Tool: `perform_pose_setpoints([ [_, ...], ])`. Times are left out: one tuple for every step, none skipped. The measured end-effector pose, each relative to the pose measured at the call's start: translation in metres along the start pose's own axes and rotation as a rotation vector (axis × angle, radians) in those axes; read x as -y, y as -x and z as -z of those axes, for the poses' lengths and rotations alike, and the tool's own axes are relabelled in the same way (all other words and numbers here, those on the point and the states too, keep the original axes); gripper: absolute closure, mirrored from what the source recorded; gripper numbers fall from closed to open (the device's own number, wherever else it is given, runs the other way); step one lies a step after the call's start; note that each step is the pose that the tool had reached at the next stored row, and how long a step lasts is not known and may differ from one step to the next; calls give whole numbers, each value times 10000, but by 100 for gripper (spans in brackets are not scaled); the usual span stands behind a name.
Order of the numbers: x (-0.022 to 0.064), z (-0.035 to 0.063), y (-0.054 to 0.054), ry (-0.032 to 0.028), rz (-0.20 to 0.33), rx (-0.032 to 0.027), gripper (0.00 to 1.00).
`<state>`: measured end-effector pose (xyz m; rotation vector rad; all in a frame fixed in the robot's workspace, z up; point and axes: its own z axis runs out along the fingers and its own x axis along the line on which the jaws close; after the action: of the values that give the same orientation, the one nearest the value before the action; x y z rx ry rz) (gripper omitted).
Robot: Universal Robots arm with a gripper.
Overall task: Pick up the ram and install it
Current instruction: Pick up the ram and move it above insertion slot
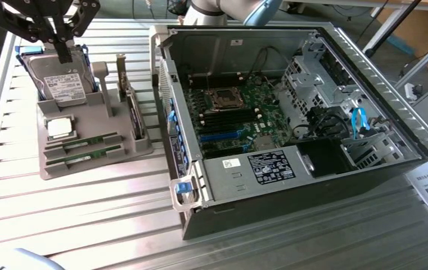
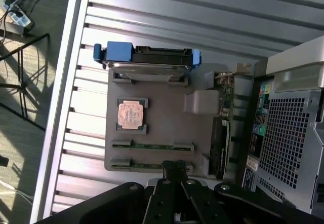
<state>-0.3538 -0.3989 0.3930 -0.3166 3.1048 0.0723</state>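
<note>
**Spotter:** Your ram (image 1: 88,142) stands on its long edge in its slot on the grey holder (image 1: 86,115), just beside the square processor chip (image 1: 60,128). Its twin (image 1: 90,156) stands in the neighbouring slot, at the holder's outer edge.

**Coach:** Your claw (image 1: 63,56) is closed on nothing. It hangs well above the holder, over the stick end rather than over the hard drive.

**Spotter:** In the wrist view your fingertips (image 2: 174,165) line up with the twin (image 2: 136,165), not the ram (image 2: 152,145).

**Coach:** For this reach, I'd have you pick one stick and centre on its length. Set the jaws across its thin faces and come down straight, so you don't snag the slot walls or nudge the chip.

**Spotter:** The open computer case (image 1: 289,112) stands just beside the holder on the same surface (image 1: 86,225).
</note>
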Motion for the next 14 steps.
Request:
perform_pose_setpoints([
  [0,0,0,3,132,-6,89],
  [0,0,0,6,248,-10,89],
  [0,0,0,9,368,-16,89],
  [0,0,0,12,491,-21,89],
  [0,0,0,15,620,-27,89],
  [0,0,0,18,742,-32,89],
  [0,0,0,21,869,-38,89],
  [0,0,0,25,1011,-44,89],
  [0,0,0,28,1135,-50,89],
  [0,0,0,31,1266,-56,89],
  [0,0,0,34,1412,-62,89],
  [0,0,0,37,1542,-68,89],
  [0,0,0,41,1683,-74,89],
  [0,0,0,44,1816,-80,89],
])
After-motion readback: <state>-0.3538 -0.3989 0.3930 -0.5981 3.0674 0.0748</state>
